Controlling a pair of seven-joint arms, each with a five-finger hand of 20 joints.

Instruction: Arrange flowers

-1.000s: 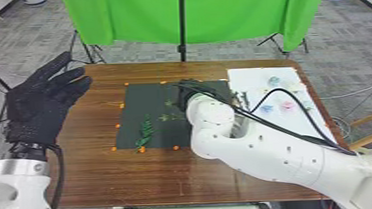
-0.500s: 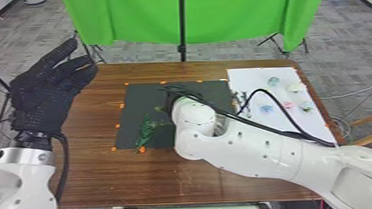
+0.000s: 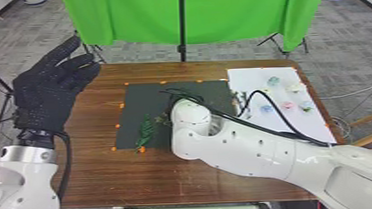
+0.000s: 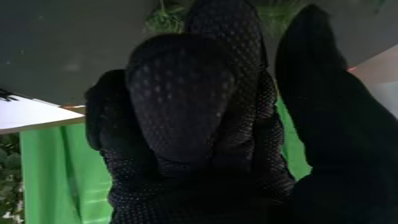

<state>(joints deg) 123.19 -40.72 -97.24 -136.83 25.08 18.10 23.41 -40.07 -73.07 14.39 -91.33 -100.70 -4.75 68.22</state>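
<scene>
Green sprig [image 3: 146, 131]: in the head view it lies flat on the dark mat [image 3: 142, 101], to the left of the right hand [image 4: 178, 95] and on its robot side. Its long axis runs mainly away from the robot, with a slight lean to the right at the far end. The right hand is the nearer one; the left hand [image 3: 44, 95] is raised well to the left, outside the mat, its fingers extended and spread. The mat's left edge and near edge are both close to the sprig. To the right of the right hand, the white sheet [image 3: 252, 77] carries the small flowers [image 3: 287, 105]. For this sprig, the probable move is toward the robot and leftward; the wood tabletop [image 3: 123, 179] offers room on those sides. Caution: the right forearm [image 3: 255, 152] may sweep low over the mat.

In the right wrist view, the right hand's thumb stands apart from the fingers, and no item is seen clamped. One green tuft [image 4: 166, 19] is close to the fingertips on the side away from the thumb; a second tuft [image 4: 281, 11] appears beyond the gap between fingers and thumb. Contact with either tuft cannot be confirmed.
</scene>
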